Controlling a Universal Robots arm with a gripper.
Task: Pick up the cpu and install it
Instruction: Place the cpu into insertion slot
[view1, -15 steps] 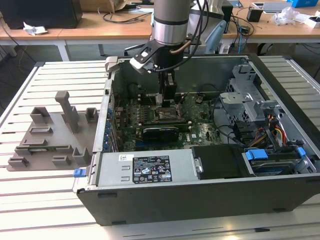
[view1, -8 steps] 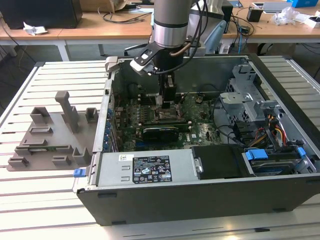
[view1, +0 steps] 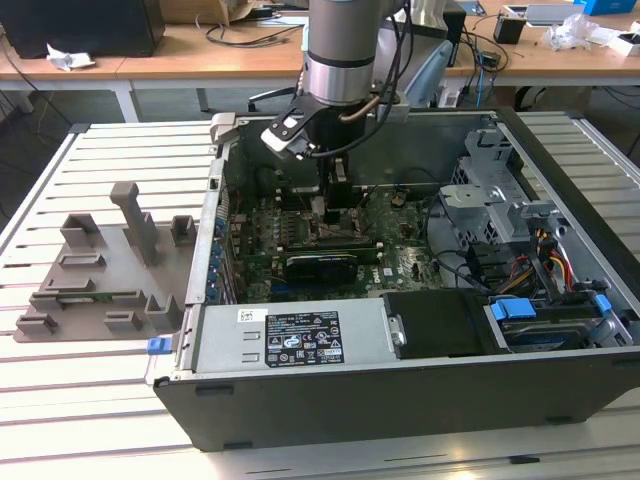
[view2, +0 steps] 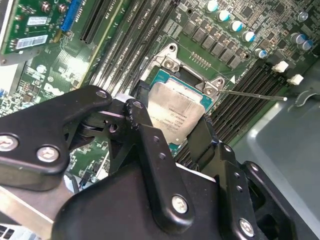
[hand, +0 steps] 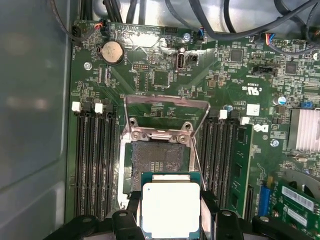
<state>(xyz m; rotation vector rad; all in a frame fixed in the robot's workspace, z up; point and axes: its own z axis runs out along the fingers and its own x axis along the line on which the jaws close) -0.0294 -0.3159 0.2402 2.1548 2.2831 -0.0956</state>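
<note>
Black end effector (hand: 170, 216) clasps the cpu (hand: 170, 205); first wrist view reveals open socket (hand: 156, 162).

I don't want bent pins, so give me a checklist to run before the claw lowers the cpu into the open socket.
1. Claw gripping the cpu: ok, held on both sides.
2. Load frame raised: ok.
3. Socket bare: ok, contacts uncovered.
4. Lever released: ok, it sticks out clear of the socket.
5. Cpu edges parallel to the socket: ok, in the first wrist view.
6. Cpu centred over the socket: cannot tell.
</note>
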